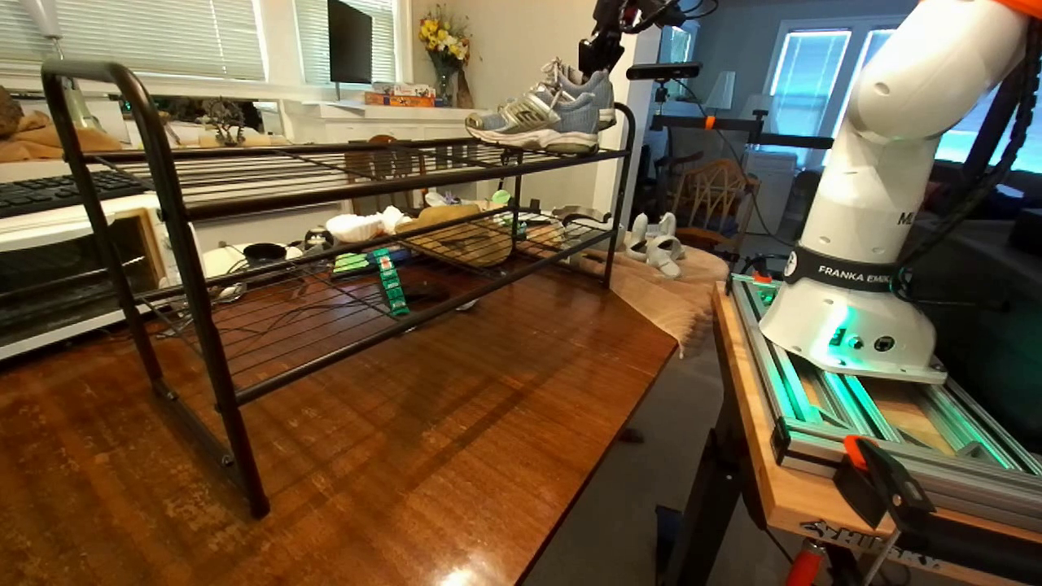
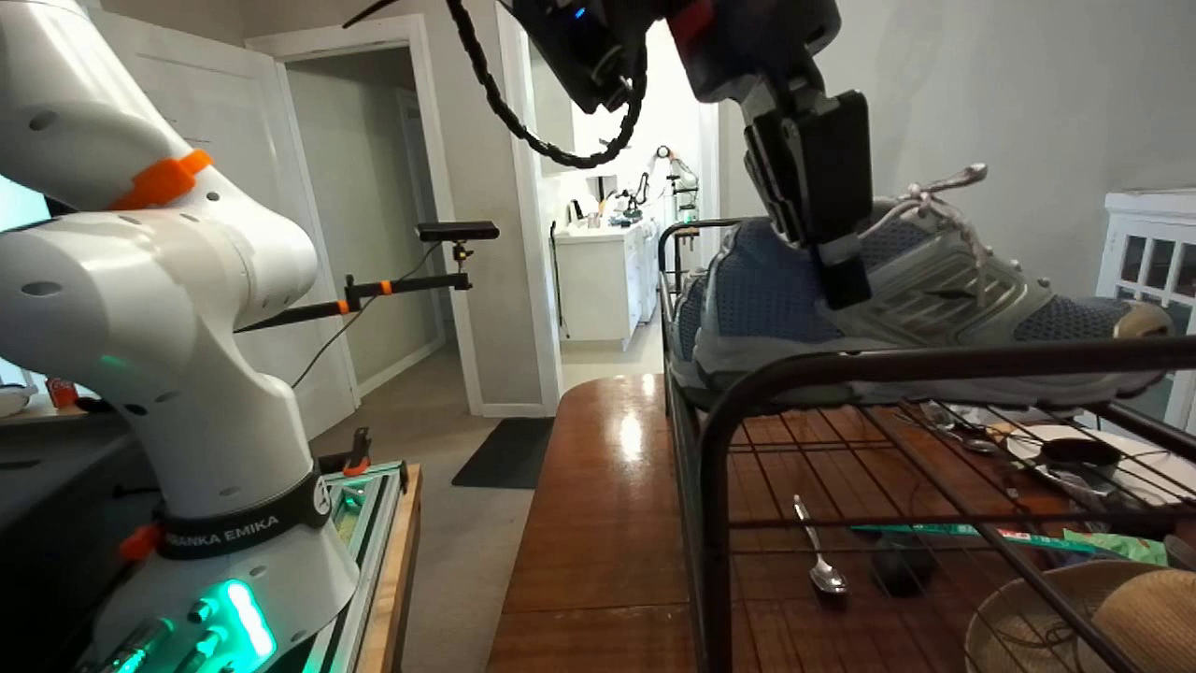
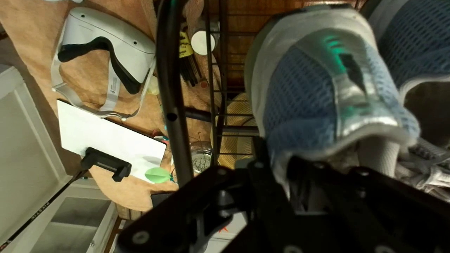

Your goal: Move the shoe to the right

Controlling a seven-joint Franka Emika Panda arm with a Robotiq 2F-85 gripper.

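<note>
One sneaker, wrist view upper right: likely light, soft-walled, stiff-soled. I favour side collar; fingers straddle it, pinching or slack I cannot tell.

Exterior cameras faced each other roughly along the length of the black wire shoe rack, from opposite ends. In an exterior view the lens sat just above the level of the upper shelf; Franka Emika arm at frame right, blue-grey sneakers at the far end. In an exterior view the lens sat close to the nearer sneaker, side-on, arm at frame left. Wrist camera hung very near a sneaker heel, looked steeply down; sole uppermost in frame, jaws in from the bottom edge. Shared: sneakers and rack in all views; arm and desk in both exterior views.
</note>
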